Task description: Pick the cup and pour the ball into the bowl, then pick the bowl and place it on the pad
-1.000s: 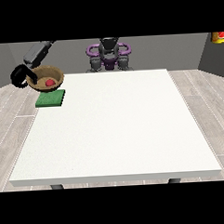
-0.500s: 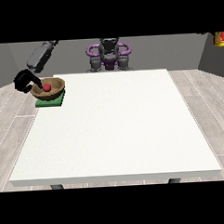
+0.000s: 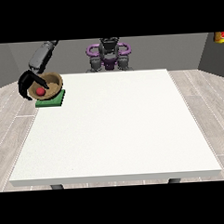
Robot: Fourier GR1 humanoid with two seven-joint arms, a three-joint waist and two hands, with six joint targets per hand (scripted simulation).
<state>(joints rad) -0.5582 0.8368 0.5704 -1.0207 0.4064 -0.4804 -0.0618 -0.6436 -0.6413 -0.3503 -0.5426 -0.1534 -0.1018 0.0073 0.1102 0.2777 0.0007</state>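
Now, bowl (image 3: 49,86): round, brown, wood-toned, smooth wall; sits tilted on the pad at the table's far left corner.
Pad (image 3: 51,99): flat green square, partly over the table edge.
Table (image 3: 114,127): large, white, matte.
Contents: one red ball (image 3: 40,91) inside the bowl, toward its left wall.
My hand at the view's left (image 3: 28,84): black fingers curled round the bowl's left rim, holding it.
Change: bowl is more tilted than half a second ago, already on the pad then; my arm reaches more steeply.
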